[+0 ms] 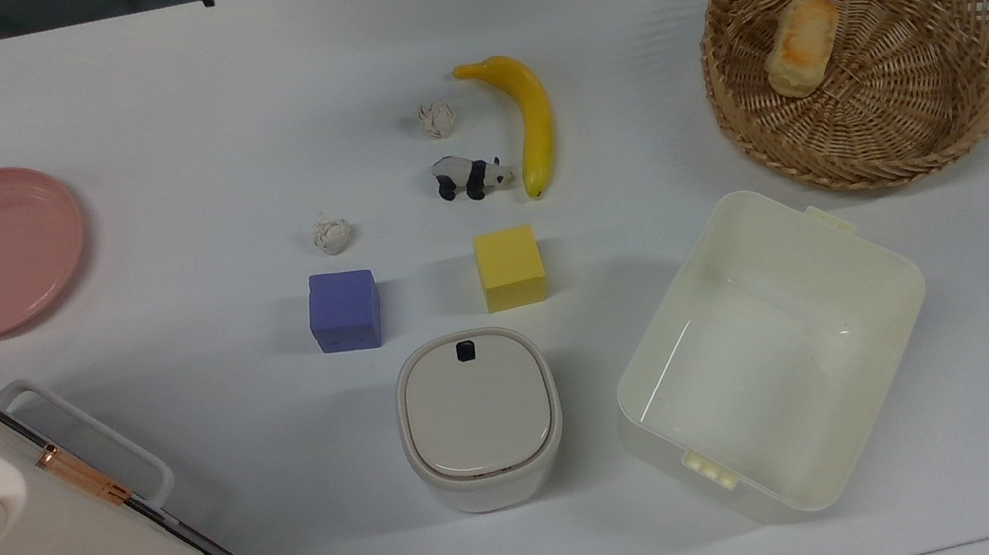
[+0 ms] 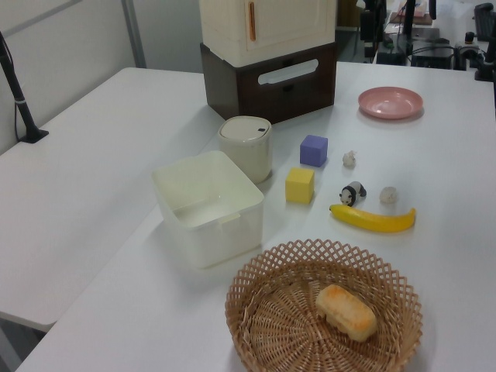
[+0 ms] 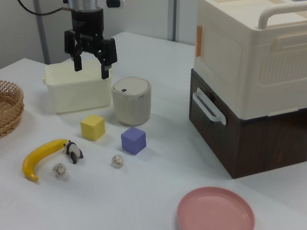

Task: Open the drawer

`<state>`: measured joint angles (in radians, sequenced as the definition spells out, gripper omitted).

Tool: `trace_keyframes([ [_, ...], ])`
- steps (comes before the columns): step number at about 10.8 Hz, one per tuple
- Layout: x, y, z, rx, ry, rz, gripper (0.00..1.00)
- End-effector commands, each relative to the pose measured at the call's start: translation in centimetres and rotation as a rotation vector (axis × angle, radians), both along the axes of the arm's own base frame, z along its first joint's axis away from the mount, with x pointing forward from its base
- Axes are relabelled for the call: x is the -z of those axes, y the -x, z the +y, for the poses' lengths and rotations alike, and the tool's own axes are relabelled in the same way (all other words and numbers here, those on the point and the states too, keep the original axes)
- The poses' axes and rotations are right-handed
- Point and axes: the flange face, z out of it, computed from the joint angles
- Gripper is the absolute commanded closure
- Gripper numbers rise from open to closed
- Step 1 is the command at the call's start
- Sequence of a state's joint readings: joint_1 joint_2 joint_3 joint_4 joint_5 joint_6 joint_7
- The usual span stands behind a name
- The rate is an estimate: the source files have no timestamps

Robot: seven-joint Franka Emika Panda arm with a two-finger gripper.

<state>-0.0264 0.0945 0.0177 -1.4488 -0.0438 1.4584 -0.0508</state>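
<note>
Dark brown wooden drawer [image 3: 242, 136] with long white loop handle [image 3: 209, 107], pushed in flush under the cream plastic cabinet [image 3: 260, 50]; front face turned toward the white table's [image 1: 174, 100] middle. Same drawer front at the far end in the left view [image 2: 283, 85], handle a pale horizontal slot across it. From the top view, white loop handle [image 1: 94, 435] protruding past the cabinet edge, small copper-coloured strip on the cabinet just beside it.

Black two-finger gripper [image 3: 90, 66] in the right view, well apart from the drawer, raised above the table, fingers spread and empty, pointing down. Beyond it, cream plastic rectangular bin [image 3: 77, 90]; just beside the bin, small white lidded container with black button [image 3: 131, 101], between bin and drawer.

Nearer the drawer than the bin: purple foam cube [image 3: 133, 140]. Next to it, farther from the drawer, yellow foam cube [image 3: 93, 127]. Past the cubes, two crumpled white paper balls [image 3: 117, 161], a small panda figure [image 3: 73, 152], a yellow banana [image 3: 40, 157].

Pink round plate [image 3: 216, 218] near the drawer's front corner, not touching. Woven wicker basket [image 3: 7, 94] farthest from the drawer, a bread roll [image 2: 346, 311] lying inside.
</note>
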Motion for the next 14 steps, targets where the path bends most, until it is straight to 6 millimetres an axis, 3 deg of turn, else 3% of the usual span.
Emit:
trace_keyframes([
  [1, 0.04, 0.47, -0.12, 0.005, 0.005, 0.018, 0.00],
  [14, 0.21, 0.05, 0.04, 0.003, -0.009, 0.006, 0.00],
])
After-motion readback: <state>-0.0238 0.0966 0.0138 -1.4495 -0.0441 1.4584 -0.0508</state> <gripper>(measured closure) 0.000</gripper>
